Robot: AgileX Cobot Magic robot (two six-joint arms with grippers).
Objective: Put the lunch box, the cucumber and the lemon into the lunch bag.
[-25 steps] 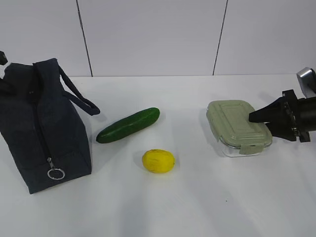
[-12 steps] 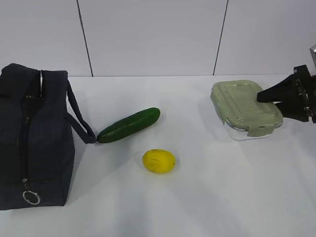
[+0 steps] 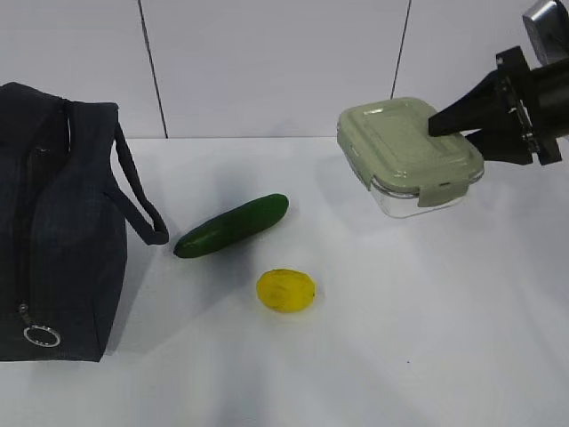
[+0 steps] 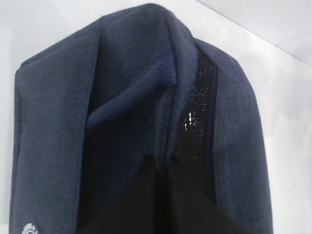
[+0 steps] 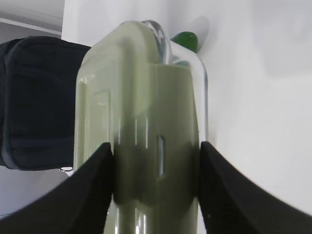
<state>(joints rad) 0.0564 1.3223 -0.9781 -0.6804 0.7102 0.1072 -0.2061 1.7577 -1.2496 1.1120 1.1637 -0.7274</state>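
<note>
Counting one lunch box (image 3: 407,151), one cucumber (image 3: 231,226), one lemon (image 3: 285,290), one lunch bag (image 3: 62,240).

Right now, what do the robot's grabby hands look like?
The right gripper is matte black, with pointed wedge-shaped fingers and a shiny silver part behind it. The left gripper shows only as a dark shape low in its own camera's view.

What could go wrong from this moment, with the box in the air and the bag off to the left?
The right gripper grips the lunch box only at one end, clear of the table; it may tilt or slip out of the jaws.

The cucumber and lemon lie between it and the lunch bag; a low carry could knock them.

How wide the bag's mouth is cannot be told, so the box may catch on its edge.
</note>
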